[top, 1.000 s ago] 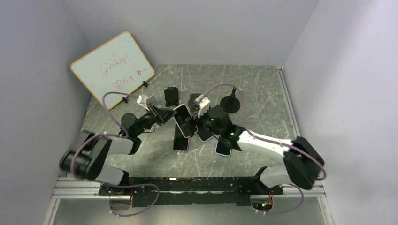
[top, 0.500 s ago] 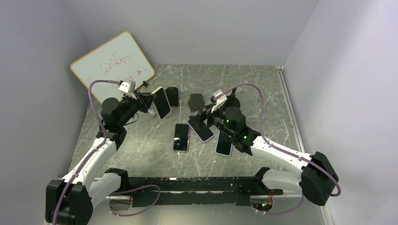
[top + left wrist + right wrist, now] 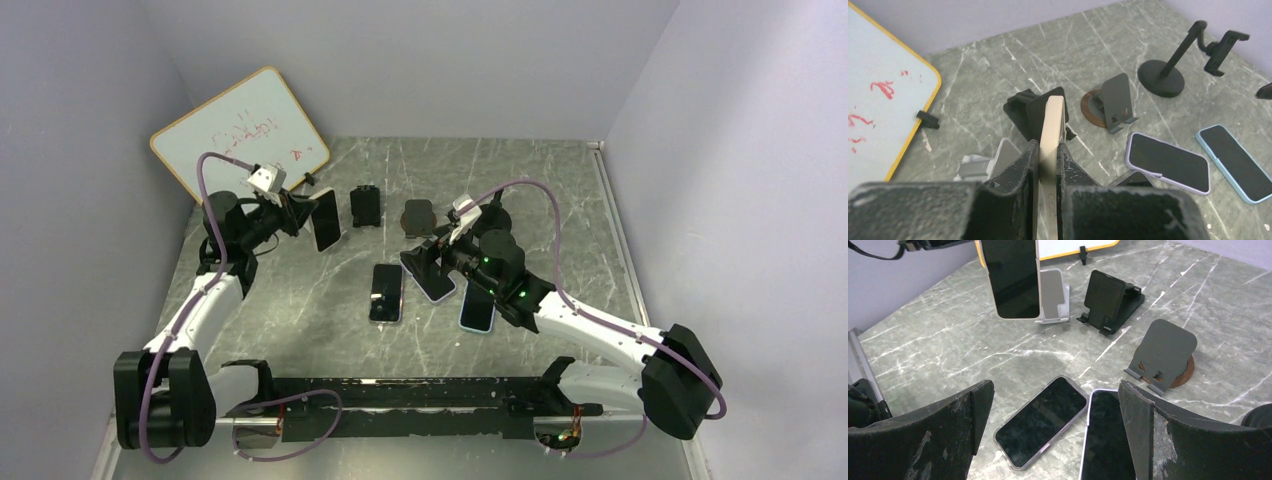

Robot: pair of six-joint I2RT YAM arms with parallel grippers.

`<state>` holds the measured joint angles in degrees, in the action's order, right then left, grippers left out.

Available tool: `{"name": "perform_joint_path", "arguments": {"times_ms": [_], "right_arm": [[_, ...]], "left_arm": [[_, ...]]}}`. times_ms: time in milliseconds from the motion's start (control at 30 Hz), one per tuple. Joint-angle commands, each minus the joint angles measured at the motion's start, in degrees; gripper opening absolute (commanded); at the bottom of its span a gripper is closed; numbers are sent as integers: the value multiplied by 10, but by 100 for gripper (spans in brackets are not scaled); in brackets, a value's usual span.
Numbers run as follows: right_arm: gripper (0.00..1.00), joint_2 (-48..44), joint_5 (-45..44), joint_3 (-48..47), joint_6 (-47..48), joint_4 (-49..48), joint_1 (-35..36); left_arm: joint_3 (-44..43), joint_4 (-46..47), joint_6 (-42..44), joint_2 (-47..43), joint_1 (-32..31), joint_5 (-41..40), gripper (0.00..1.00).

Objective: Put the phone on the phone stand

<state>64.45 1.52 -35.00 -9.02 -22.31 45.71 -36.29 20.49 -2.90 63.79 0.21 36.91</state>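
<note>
While clamped shut on the phone point(image 3: 325, 220) at the left gripper point(image 3: 305, 214), holds it upright and off the table point(image 3: 300, 330), toward the far-left corner. From the left wrist, seen edge-on: pale, thin, squeezed between two dark fingers point(image 3: 1020, 165). Hangs with its black screen facing the right arm, just in front of a silver stand point(image 3: 1053, 292); cannot tell whether touching it.

At the right gripper point(image 3: 425, 262), spread wide apart and gripping nothing, high over the table's middle. Below it, lying flat and face up: a purple-cased phone point(image 3: 438, 287), with a clear-cased phone point(image 3: 386, 292) just to its left and a blue-cased phone point(image 3: 477, 308) just to its right.

Toward the far edge, in a loose row rightward from the silver stand: a black folding stand point(image 3: 365, 205), a stand on a round brown base point(image 3: 418, 215), and a black arm stand point(image 3: 1162, 77) with a disc foot and a clamp head.

Underneath all: grey marbled stone look, veined white, dull. Along the near edge, a metal rail point(image 3: 420, 395) bearing both arm bases. Boxed in on the left, far and right sides by plain lilac walls. Propped in the far-left corner, a whiteboard point(image 3: 240, 140) with a yellow rim and red scribbles.
</note>
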Motion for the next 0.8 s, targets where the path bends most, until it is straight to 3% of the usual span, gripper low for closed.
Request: {"name": "perform_joint_path", "arguments": {"times_ms": [0, 133, 400, 767], "right_arm": [[100, -6, 23, 9, 3, -20, -2], [100, -7, 31, 18, 0, -35, -2], [100, -10, 32, 21, 6, -32, -2], [100, -1, 35, 19, 12, -27, -2]], "left_arm": [[27, 163, -38, 16, 38, 43, 5], [49, 322, -117, 58, 62, 46, 5], [40, 457, -164, 158, 65, 59, 5], [14, 435, -129, 227, 76, 101, 5]]}}
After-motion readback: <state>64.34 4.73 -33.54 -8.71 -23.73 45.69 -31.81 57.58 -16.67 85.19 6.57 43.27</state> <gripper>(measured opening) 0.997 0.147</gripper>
